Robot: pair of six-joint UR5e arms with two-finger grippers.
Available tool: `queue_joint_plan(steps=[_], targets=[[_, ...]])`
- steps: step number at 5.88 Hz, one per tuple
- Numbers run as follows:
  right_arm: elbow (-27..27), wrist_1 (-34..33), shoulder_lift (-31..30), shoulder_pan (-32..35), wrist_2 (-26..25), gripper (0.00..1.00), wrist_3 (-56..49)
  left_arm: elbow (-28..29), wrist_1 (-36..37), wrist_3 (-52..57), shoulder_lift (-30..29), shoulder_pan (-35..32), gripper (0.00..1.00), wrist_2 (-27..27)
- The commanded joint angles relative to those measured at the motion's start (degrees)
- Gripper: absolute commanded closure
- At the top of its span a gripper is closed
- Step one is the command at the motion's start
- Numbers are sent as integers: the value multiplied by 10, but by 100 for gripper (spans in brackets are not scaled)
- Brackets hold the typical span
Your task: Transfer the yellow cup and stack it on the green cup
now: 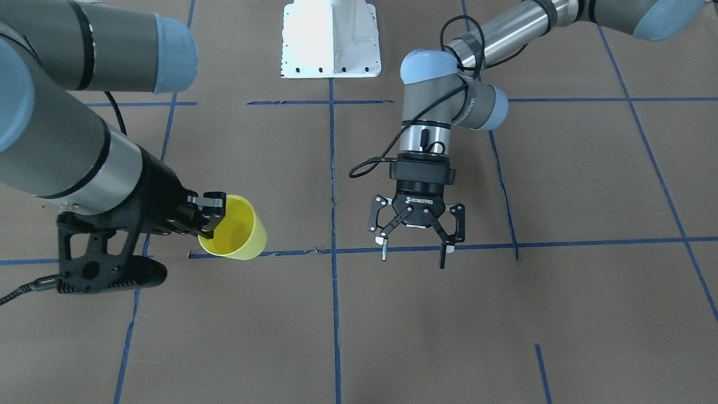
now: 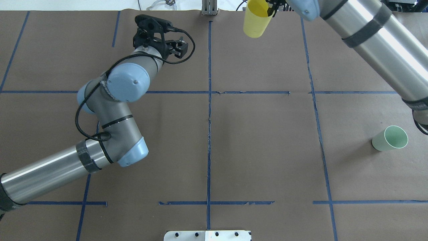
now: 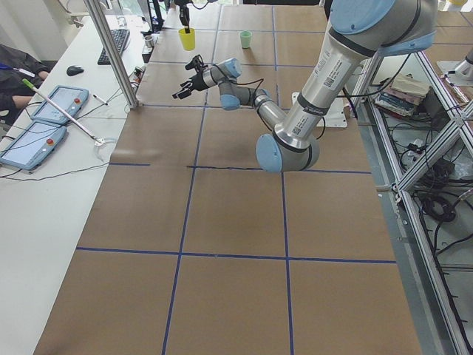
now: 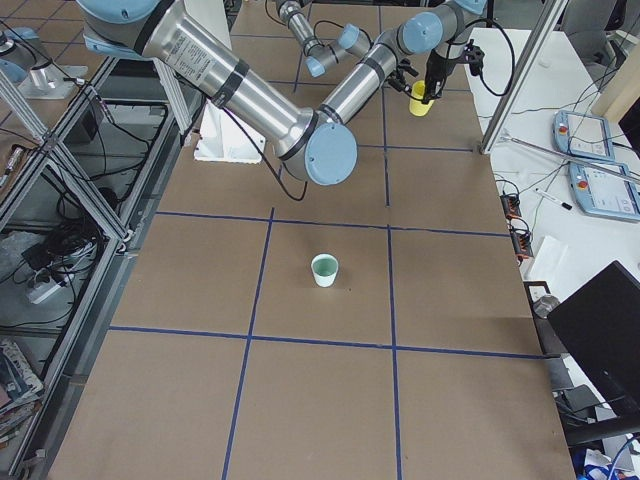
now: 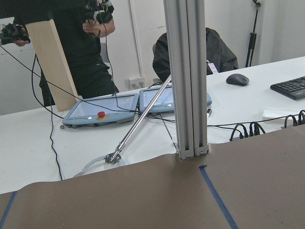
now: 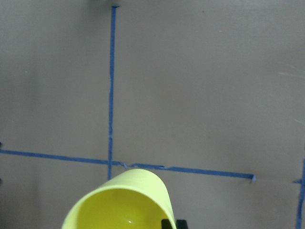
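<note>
The yellow cup hangs above the table at its far side, held by the rim. My right gripper is shut on that rim, one finger inside the cup and one outside. The cup also shows in the overhead view and at the bottom of the right wrist view. The green cup stands upright on the table near the robot's right side, far from the yellow cup; it also shows in the exterior right view. My left gripper is open and empty above the table, to the left of the yellow cup.
The white robot base plate sits at the table's near-robot edge. An aluminium post stands at the far edge. Beyond it is a white desk with teach pendants and seated and standing operators. Blue tape lines grid the brown table.
</note>
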Motion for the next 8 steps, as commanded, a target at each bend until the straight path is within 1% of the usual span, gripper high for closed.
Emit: queue_joint_plan(steps=[1, 2, 3, 4, 5, 6, 7, 8], targets=[[159, 0, -157, 8, -24, 100, -34, -55, 97, 2, 56, -75, 0, -185], [213, -1, -225, 26, -26, 100, -94, -105, 203, -8, 72, -119, 0, -310], [258, -1, -303, 43, -27, 100, -147, -172, 297, -49, 112, -125, 0, -348], [308, 6, -410, 46, -44, 100, -207, -208, 303, -52, 122, -129, 0, -353], [322, 8, -487, 56, -55, 100, -294, -221, 303, -53, 140, -130, 0, -369], [321, 34, -550, 68, -56, 100, -333, -222, 303, -53, 147, -130, 0, -381], [311, 107, -603, 68, -56, 100, -335, -222, 303, -64, 150, -128, 0, -381], [304, 122, -606, 68, -56, 100, -332, -222, 303, -68, 151, -128, 0, -381]])
